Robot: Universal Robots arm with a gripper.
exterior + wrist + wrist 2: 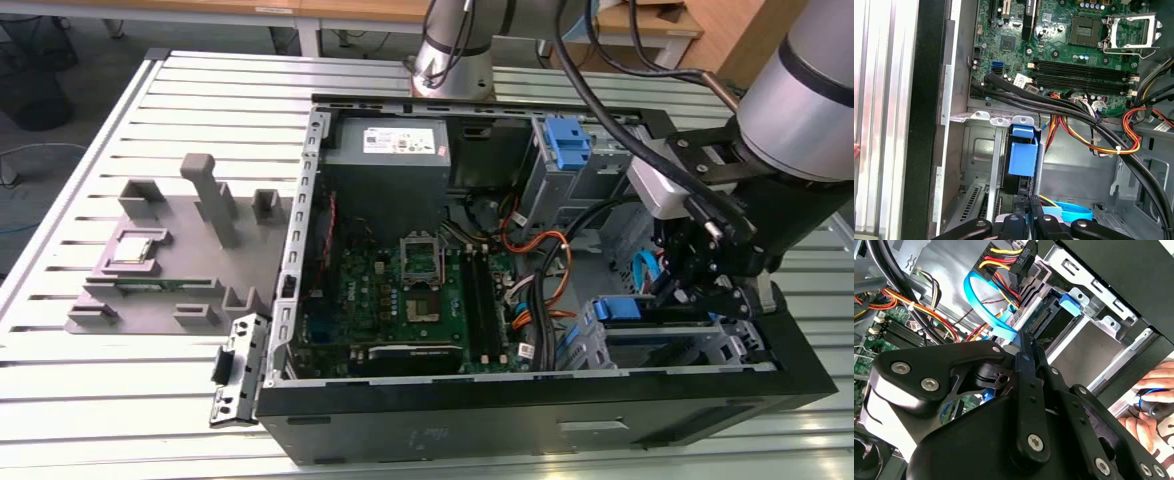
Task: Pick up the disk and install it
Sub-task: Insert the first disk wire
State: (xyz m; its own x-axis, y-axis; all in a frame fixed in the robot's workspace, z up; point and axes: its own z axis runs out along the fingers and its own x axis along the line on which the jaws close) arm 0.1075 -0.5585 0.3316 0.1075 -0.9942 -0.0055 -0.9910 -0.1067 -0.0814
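The disk point(1022, 159) stands edge-on in a slot of the metal drive cage point(979, 150) inside the open computer case, its blue carrier tab facing out. In the exterior view the disk's blue carrier point(627, 310) sits in the cage at the case's near right corner. The second wrist view shows the seated disk point(1046, 320) with its blue tab deep in the bay. My gripper point(1030, 220) is at the disk's outer end, holding it, fingers nearly shut with its thin edge between them. The same black fingers point(1026, 357) point toward the bay, and the gripper point(721, 295) hangs over the cage.
A light blue data cable point(985, 310) and bundled power wires point(1114, 142) run beside the cage. The motherboard point(414, 290) fills the case's middle. A second blue carrier point(567, 140) sits in the upper bay. A grey fixture point(160, 260) stands left. A person's hand point(1149, 405) is outside the case.
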